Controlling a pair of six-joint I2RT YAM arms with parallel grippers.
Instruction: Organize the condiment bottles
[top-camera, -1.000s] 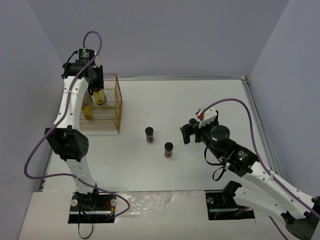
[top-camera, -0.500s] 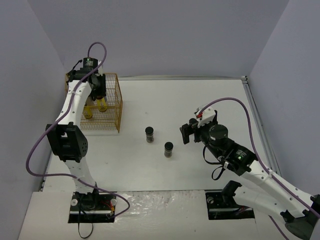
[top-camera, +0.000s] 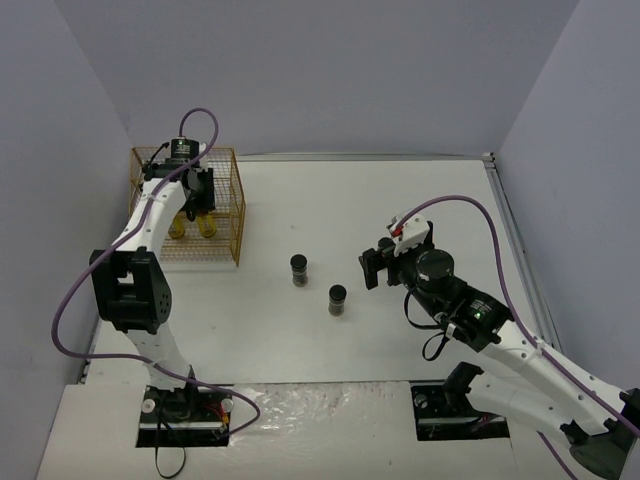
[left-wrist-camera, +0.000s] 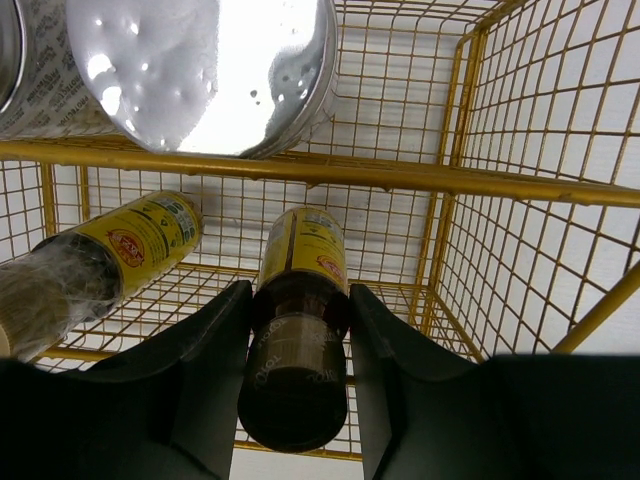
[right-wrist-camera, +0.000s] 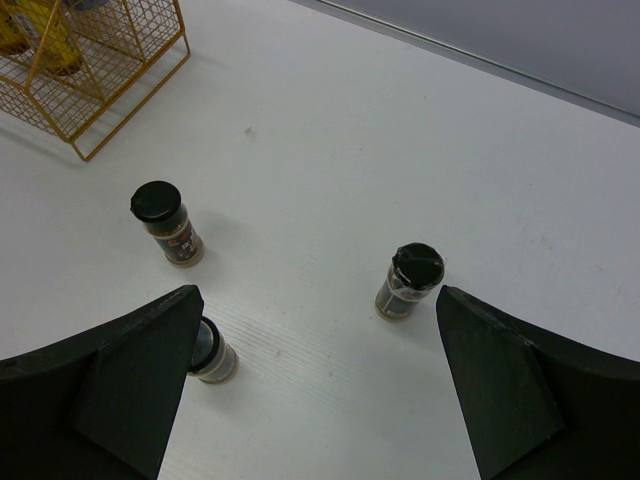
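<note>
Left gripper (left-wrist-camera: 300, 335): I see both fingers pressed against the brown cap of a slim yellow bottle (left-wrist-camera: 303, 250), held inside the gold wire basket (left-wrist-camera: 455, 180). A second yellow bottle (left-wrist-camera: 135, 240) stands just beside it, with a silver-lidded jar (left-wrist-camera: 210, 60) past a wire rail.

Right gripper (right-wrist-camera: 318, 300): fingers spread wide, empty, above the white table (right-wrist-camera: 330, 130). On the table are the left dark jar (right-wrist-camera: 168, 228), the right dark jar (right-wrist-camera: 410, 282), and the near dark jar (right-wrist-camera: 214, 358), which is partly hidden by a finger.
</note>
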